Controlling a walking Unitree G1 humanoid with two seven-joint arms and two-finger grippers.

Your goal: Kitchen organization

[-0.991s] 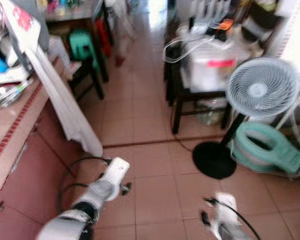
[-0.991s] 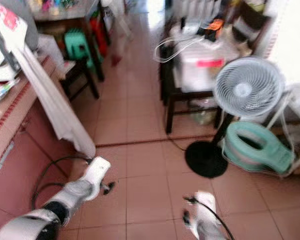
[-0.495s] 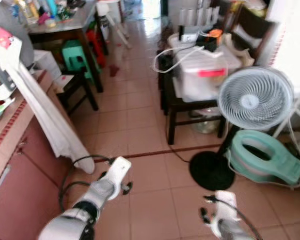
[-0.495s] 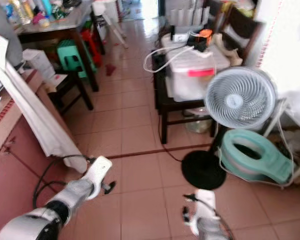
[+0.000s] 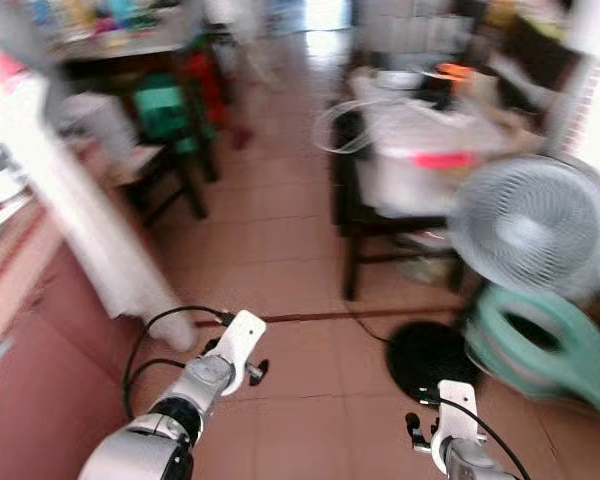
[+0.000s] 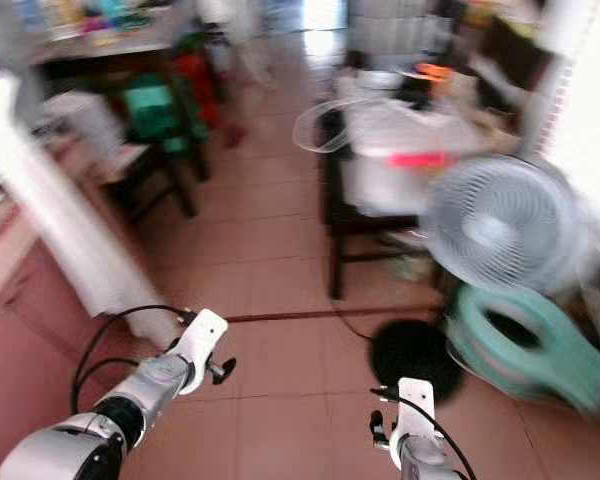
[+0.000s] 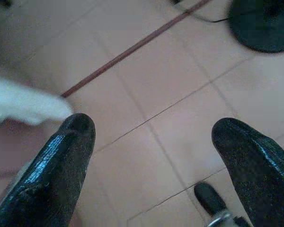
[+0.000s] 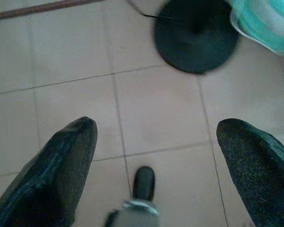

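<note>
My left arm (image 5: 220, 365) reaches forward low over the tiled floor. In the left wrist view my left gripper (image 7: 154, 137) is open, with only floor tiles between its black fingers (image 7: 61, 161). My right arm (image 5: 450, 430) sits at the bottom edge. My right gripper (image 8: 156, 137) is open too, over bare tiles near the fan's black base (image 8: 196, 35). Neither holds anything. A reddish kitchen counter (image 5: 10, 270) runs along the left, with a white cloth (image 5: 110, 240) hanging down its front.
A standing fan (image 5: 525, 230) on a round black base (image 5: 430, 360) is at the right, with a teal object (image 5: 550, 340) beside it. A dark table carries a clear plastic box (image 5: 420, 150). A green stool (image 5: 165, 100) and a dark stool (image 5: 165, 175) stand at the back left. The whole picture is blurred.
The whole picture has shifted and gone blurred, so the camera has moved. Both arms keep about the same pose before me.
</note>
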